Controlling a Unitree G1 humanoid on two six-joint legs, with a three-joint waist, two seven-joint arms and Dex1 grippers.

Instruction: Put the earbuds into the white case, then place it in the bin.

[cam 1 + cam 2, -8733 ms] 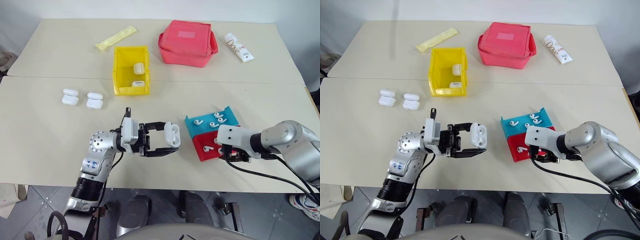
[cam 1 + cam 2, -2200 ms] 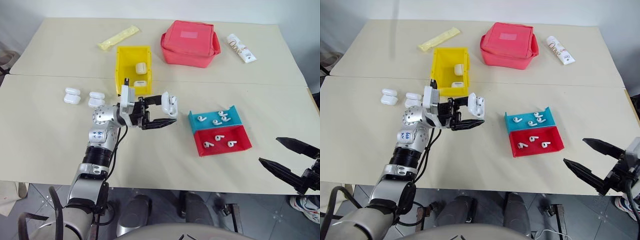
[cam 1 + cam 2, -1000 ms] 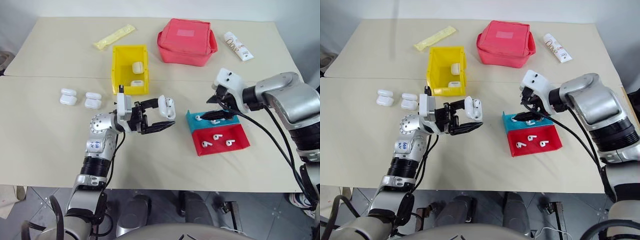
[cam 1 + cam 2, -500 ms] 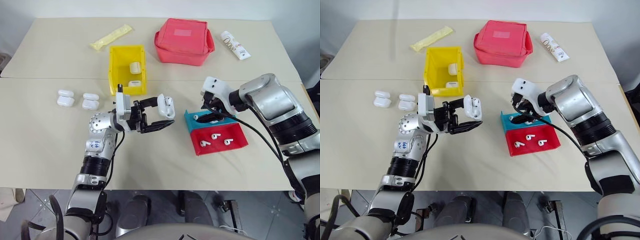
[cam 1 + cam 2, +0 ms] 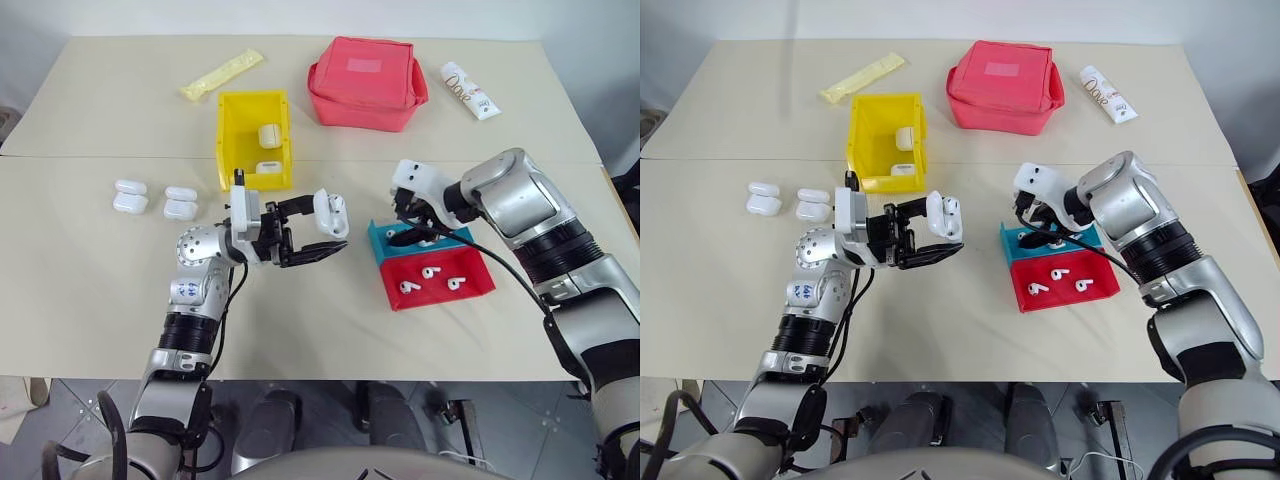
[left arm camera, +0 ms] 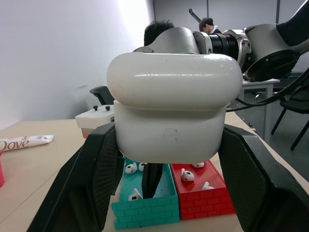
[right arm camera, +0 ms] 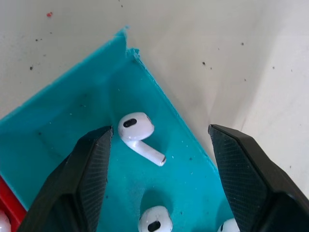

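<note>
Right claw point(image 7: 159, 159), spread over a tiny white earbud point(image 7: 137, 134) in the teal tray point(image 7: 58, 140), should descend squarely; left claw point(image 5: 320, 232) pinches the glossy white case point(image 5: 331, 213).

Both arms were silver metal with black banded joints and black cables. The left forearm point(image 5: 192, 290) bore blue markings. White wrist blocks carried black, finely textured fingers point(image 7: 82, 181).

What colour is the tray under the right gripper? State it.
Teal blue tray, clearest in the right wrist view.
</note>
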